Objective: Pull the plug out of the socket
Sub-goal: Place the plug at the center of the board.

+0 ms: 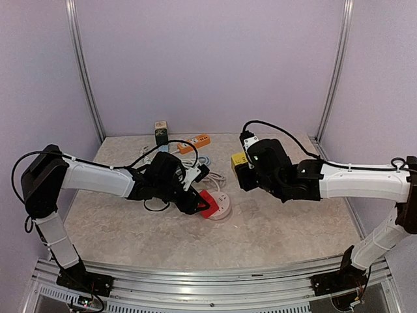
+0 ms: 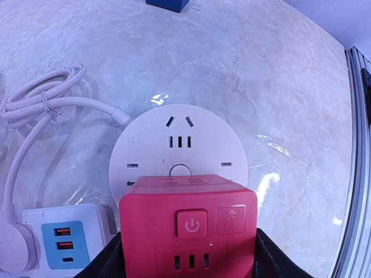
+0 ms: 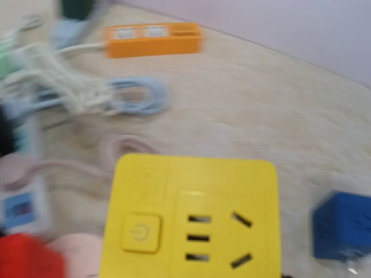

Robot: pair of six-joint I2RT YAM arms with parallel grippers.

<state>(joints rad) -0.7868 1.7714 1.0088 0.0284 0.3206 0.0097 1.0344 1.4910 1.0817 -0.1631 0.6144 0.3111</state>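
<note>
plain pale lilac walls (image 1: 208,59) meet at slim metal posts (image 1: 85,72) in the back corners. the surface (image 1: 287,228) is beige, marbled and glossy, catching soft glare; a ribbed aluminium rail (image 1: 215,290) edges its near side.

A red cube (image 2: 188,229), white round socket (image 2: 179,139) at its twelve o'clock; a yellow cube (image 3: 191,214) — orange strip (image 3: 152,37) at eleven o'clock — mottled beige table (image 2: 278,87).

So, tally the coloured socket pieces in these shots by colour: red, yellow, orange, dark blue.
Red cube: 1
Yellow cube: 1
Orange strip: 1
Dark blue cube: 1
Total: 4
</note>
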